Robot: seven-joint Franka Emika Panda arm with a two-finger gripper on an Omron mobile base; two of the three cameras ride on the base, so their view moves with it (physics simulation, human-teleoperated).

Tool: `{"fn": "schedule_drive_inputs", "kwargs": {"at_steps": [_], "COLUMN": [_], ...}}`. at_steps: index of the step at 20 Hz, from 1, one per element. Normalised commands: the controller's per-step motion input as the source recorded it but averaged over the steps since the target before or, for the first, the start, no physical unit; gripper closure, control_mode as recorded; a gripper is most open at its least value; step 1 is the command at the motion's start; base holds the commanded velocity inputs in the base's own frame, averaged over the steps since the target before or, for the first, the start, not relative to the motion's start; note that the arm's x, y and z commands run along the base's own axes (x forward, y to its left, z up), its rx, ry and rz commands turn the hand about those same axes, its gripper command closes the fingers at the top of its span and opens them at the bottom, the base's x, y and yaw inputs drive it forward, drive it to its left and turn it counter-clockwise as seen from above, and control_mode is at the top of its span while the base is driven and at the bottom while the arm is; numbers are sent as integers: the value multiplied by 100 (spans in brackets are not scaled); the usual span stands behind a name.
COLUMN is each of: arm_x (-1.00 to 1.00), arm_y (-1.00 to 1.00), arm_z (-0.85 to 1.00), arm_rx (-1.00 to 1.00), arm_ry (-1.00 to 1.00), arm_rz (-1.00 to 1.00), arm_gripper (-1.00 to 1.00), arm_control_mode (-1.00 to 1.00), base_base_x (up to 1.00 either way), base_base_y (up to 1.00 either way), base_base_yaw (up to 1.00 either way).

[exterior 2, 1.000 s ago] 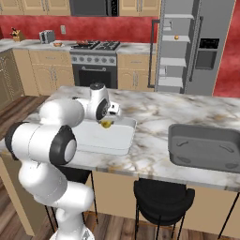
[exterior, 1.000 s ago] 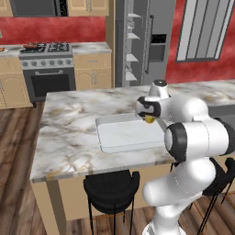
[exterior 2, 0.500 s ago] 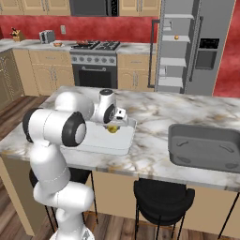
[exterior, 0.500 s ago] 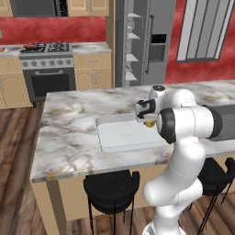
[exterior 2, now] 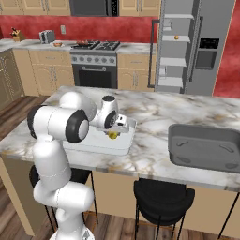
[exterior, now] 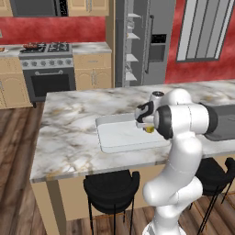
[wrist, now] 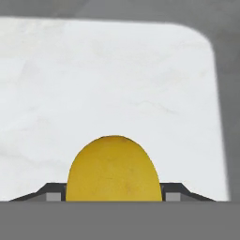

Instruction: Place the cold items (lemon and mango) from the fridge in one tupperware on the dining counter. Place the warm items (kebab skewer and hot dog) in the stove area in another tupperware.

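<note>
The pincer [wrist: 114, 197] grips the lemon [wrist: 114, 169] between its two tips, above the white tupperware [exterior: 123, 136] on the marble desk [exterior: 69, 137] (the fruit hangs over the tub's right end). A second, grey tupperware [exterior 2: 204, 147] sits well apart on the same desk.

- The lemon [wrist: 112, 169] is yellow, smooth and rounded. It is held between the two fingertips of the end effector [exterior 2: 114, 132], just above the tub.
- The tub [exterior: 120, 136] is white, shallow and rectangular with rounded corners. It sits open on the marble counter [exterior: 69, 133].
- Another tub [exterior 2: 202, 145], grey, lies further along the same counter.
</note>
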Motion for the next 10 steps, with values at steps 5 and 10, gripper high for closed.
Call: {"fn": "schedule_drive_inputs", "kwargs": {"at_steps": [5, 10], "arm_x": [0, 0], "arm_y": [0, 0], "arm_z": [-12, 26], "arm_rx": [0, -5], "arm_ry": [1, 0], "arm_rz": [0, 0], "arm_gripper": [-100, -100], "arm_control_mode": [-100, -100], "base_base_x": [0, 0], "base_base_y": [0, 0], "base_base_yaw": [0, 0]}}
